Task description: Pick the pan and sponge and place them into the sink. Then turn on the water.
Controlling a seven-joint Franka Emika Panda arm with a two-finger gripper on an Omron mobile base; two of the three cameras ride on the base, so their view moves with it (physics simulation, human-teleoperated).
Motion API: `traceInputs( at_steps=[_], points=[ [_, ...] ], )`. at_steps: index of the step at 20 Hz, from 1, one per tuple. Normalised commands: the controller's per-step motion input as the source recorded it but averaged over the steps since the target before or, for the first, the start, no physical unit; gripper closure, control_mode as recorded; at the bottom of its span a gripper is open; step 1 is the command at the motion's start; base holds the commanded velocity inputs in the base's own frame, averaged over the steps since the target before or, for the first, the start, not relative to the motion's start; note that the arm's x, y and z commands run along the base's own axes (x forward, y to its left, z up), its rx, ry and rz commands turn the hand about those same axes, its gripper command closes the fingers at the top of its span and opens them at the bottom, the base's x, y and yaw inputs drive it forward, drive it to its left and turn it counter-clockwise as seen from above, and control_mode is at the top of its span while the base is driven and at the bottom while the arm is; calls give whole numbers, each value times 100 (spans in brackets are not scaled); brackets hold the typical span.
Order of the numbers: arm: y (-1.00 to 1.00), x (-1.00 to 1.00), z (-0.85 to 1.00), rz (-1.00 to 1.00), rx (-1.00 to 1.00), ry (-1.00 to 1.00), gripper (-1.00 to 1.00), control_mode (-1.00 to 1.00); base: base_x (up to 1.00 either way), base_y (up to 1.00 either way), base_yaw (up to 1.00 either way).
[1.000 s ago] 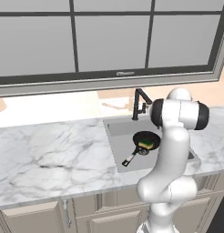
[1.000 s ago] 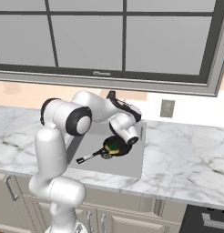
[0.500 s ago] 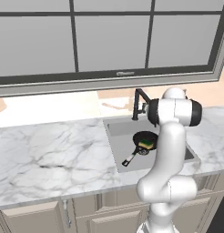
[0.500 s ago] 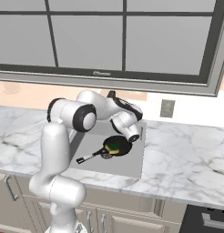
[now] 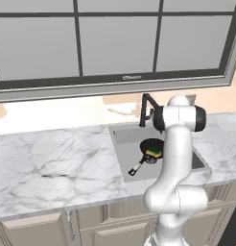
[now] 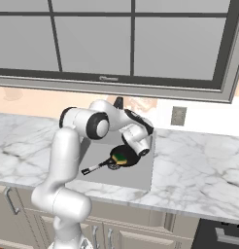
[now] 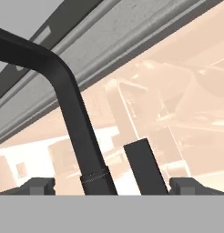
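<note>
Marble counter under big window; sink set in it. Gripper open, fingertips wide apart, low at back of sink, facing faucet; black spout rises between fingers, flat lever just beside it. Pan lies in sink near gripper, handle toward front edge. Sponge sits in pan, green side up. Wall outlet well apart, right of sink
</note>
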Motion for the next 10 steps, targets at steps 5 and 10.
traceInputs(
  at_steps=[5, 10],
  points=[
    [0, 29, -10, 2, 0, -4, -100, -100, 0, 0, 0],
    [0, 32, 0, 1, 0, -4, -100, -100, 0, 0, 0]
  ],
)
